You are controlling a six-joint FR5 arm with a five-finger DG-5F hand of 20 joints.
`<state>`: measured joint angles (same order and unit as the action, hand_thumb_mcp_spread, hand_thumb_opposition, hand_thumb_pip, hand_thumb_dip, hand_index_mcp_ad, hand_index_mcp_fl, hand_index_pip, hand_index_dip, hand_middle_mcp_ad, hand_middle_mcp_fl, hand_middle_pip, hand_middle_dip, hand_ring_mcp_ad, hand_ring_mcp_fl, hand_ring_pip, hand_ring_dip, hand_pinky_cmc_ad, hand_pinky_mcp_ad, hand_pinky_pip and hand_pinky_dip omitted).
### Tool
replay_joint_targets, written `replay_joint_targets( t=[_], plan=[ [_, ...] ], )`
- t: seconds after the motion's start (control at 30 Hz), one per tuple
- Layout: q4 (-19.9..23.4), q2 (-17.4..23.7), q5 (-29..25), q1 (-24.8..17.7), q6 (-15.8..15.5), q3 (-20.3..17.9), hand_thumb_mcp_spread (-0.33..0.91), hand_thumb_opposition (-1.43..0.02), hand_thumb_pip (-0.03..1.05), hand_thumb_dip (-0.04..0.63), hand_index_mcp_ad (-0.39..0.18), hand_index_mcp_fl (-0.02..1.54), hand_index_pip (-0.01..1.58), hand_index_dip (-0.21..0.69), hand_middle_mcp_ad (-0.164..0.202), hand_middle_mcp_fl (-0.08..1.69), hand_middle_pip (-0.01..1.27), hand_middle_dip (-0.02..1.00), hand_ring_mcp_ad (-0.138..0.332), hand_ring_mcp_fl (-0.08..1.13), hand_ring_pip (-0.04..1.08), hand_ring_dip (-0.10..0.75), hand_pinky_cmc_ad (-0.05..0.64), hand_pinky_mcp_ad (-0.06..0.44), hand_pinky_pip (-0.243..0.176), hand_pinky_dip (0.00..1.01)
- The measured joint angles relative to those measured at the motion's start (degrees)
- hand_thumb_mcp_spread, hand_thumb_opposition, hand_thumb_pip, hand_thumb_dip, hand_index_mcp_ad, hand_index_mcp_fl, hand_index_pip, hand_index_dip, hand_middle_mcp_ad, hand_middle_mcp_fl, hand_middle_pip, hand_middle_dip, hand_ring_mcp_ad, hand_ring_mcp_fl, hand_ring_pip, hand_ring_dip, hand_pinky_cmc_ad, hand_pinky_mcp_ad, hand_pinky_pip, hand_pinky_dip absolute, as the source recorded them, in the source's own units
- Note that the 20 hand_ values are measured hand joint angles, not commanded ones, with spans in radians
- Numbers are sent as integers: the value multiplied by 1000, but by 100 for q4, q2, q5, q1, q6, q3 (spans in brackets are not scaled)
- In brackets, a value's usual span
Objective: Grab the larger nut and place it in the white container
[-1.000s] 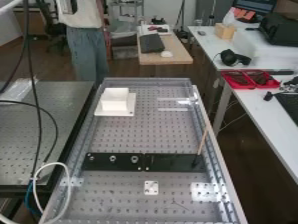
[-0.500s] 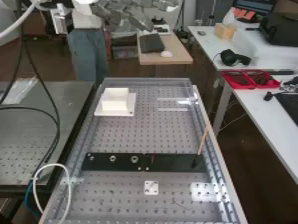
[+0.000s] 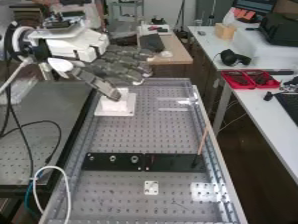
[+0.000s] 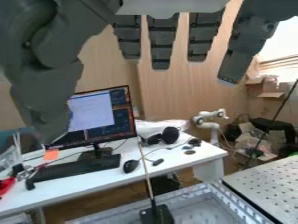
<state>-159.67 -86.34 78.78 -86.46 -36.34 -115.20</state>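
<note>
Hand: here it is, the dark grey hand at the end of the white arm, up over the far left part of the perforated metal bench.
Fingers: released, out long and nearly straight, and the wrist view backs that up, with the fingers hanging apart from one another and clasping nothing.
Thumb: its tip cuts across the white container in the high view; touching or just above, I can't tell.
Larger nut: there's the one we want, the larger round metal nut, sitting on the flat black bar, well apart from the hand.
Its neighbours: smaller metal nut on one side, round metal bearing on the other, all three in a row.
White container: boxy, up on its white square base plate, at the bench's far left.
Wooden stick: thin and pale, rising at a slight lean from the bar's right part.
Beside the bench: a white desk carrying a black monitor and black keyboard.
</note>
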Motion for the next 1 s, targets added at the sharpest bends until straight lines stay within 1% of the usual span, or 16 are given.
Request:
replay_joint_targets(
  t=[0.1,0.17,0.23,0.27,0.33,0.37,0.4,0.43,0.47,0.5,0.57,0.67,0.7,0.77,0.87,1.0],
  plan=[
    [252,-71,-149,30,47,-240,222,-747,646,112,-70,24,243,-58,63,37,136,220,173,0,75,113,363,309,-103,632],
    [412,-162,-266,43,108,-412,218,-761,646,126,-84,19,311,-75,63,38,138,223,173,0,75,117,361,305,-103,632],
    [511,-247,-342,57,150,-524,216,-775,648,126,-87,21,405,-73,63,52,133,222,176,-2,77,115,365,311,-103,648],
    [576,-310,-385,69,182,-593,220,-771,653,138,-94,24,466,-82,63,56,136,227,176,0,87,119,365,309,-103,646],
    [678,-393,-432,88,198,-687,227,-789,709,140,-105,24,564,-84,63,56,134,229,176,0,87,119,365,309,-103,654],
    [743,-445,-452,103,197,-740,234,-791,716,140,-110,19,595,-87,61,52,134,229,176,0,87,119,365,309,-103,661],
    [790,-479,-460,114,194,-774,230,-787,716,157,-119,24,641,-87,63,56,134,230,176,0,87,119,365,311,-101,663],
    [869,-534,-473,133,190,-826,250,-789,716,164,-120,21,712,-101,63,56,138,237,176,0,87,119,365,312,-101,663],
    [959,-603,-479,157,191,-880,244,-806,716,173,-124,19,784,-103,63,56,138,237,176,0,87,119,365,304,-101,663],
    [992,-634,-480,168,195,-902,244,-808,716,175,-131,24,836,-103,63,56,138,237,176,0,87,119,365,312,-101,660],
    [1163,-797,-477,222,215,-991,262,-803,723,175,-138,24,977,-103,63,54,133,237,176,0,87,119,365,314,-103,665],
    [1324,-993,-466,283,246,-1065,258,-822,724,175,-152,23,1157,-103,63,54,133,237,173,0,87,119,365,314,-103,665],
    [1359,-1028,-465,295,253,-1078,265,-822,724,175,-154,24,1190,-103,63,51,131,237,173,0,87,119,365,314,-103,665],
    [1564,-1155,-470,338,269,-1138,279,-833,724,175,-155,23,1236,-82,63,52,131,237,173,0,87,119,365,314,-103,665],
    [1802,-1303,-498,381,283,-1198,278,-833,724,175,-169,9,1382,-56,63,17,131,237,173,0,87,119,365,314,-103,665],
    [2121,-1446,-569,413,323,-1278,278,-836,724,175,-169,9,1440,2,63,3,131,237,173,0,87,119,365,314,-103,665]
  ],
)
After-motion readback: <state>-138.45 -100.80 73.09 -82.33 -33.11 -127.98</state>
